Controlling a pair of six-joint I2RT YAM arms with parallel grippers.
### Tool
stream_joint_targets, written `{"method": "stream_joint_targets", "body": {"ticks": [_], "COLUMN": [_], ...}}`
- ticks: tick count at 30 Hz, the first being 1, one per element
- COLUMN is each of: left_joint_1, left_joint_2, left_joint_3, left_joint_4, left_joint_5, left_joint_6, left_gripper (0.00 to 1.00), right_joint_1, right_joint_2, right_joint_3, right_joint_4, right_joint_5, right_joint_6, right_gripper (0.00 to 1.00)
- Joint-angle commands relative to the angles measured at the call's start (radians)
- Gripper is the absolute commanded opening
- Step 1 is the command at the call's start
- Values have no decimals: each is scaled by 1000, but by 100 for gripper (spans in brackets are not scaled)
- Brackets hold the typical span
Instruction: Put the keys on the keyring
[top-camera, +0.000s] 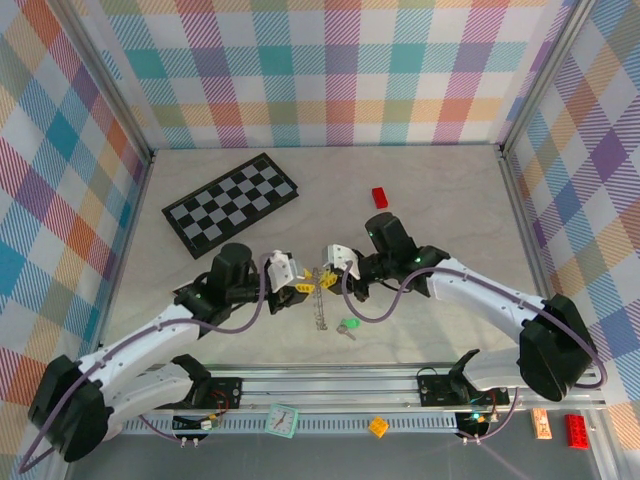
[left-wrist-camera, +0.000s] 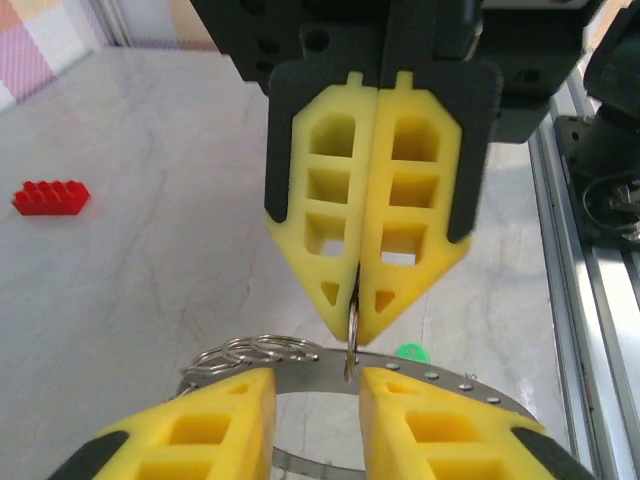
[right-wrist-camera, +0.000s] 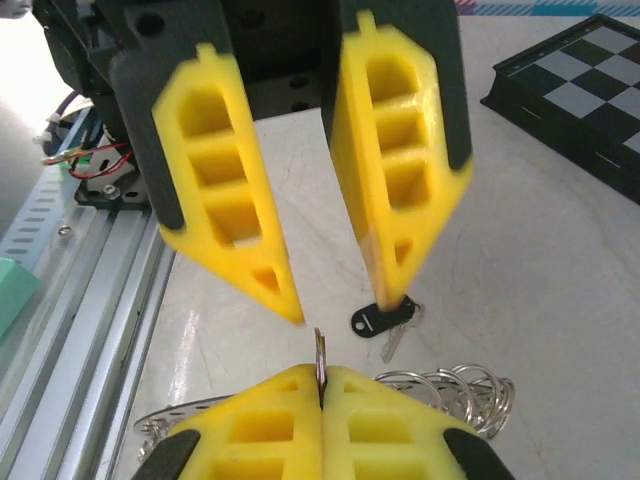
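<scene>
The right pincer (left-wrist-camera: 352, 318) is fully closed, its yellow, cut-out wedge pads clamped on a thin wire loop of the keyring (left-wrist-camera: 440, 377), so that the silvery metal band, marked with a row of small dots, is held above the worktop (top-camera: 430, 200) between the two arms. The left pincer (right-wrist-camera: 340, 300) is set partly open with nothing gripped, its tips placed either side of the band, presumably to leave room for threading. The black-headed key (right-wrist-camera: 378, 320) is seen just under one left fingertip, contact not determinable, and the green-headed key (top-camera: 347, 326) is laid flat on the pale marbled surface near the ring.
</scene>
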Motion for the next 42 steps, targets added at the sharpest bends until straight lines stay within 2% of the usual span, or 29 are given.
{"method": "stream_joint_targets", "body": {"ticks": [1,4,8,20,26,36,42], "left_joint_1": [-3,-3,-3,-2,-3,-3,-3], "left_joint_2": [-76,-104,-87,1,34,34,34], "left_joint_3": [-90,-170,-208,-188,-185,-179,-173], "left_joint_4": [238,410,515,594,653,659,665], "left_joint_5": [-19,-27,19,107,116,124,124], "left_joint_6": [-130,-220,-287,-318,-335,-338,-337], "left_gripper": [30,33,34,25,22,22,16], "right_joint_1": [-25,-34,-37,-37,-36,-28,-23], "right_joint_2": [-41,-49,-54,-41,-33,-24,-17], "right_joint_3": [-29,-51,-76,-84,-82,-74,-66], "right_joint_4": [118,176,260,385,378,352,319], "right_joint_5": [-125,-164,-197,-277,-281,-266,-275], "right_joint_6": [55,90,137,237,244,227,214], "right_gripper": [0,0,0,0,0,0,0]}}
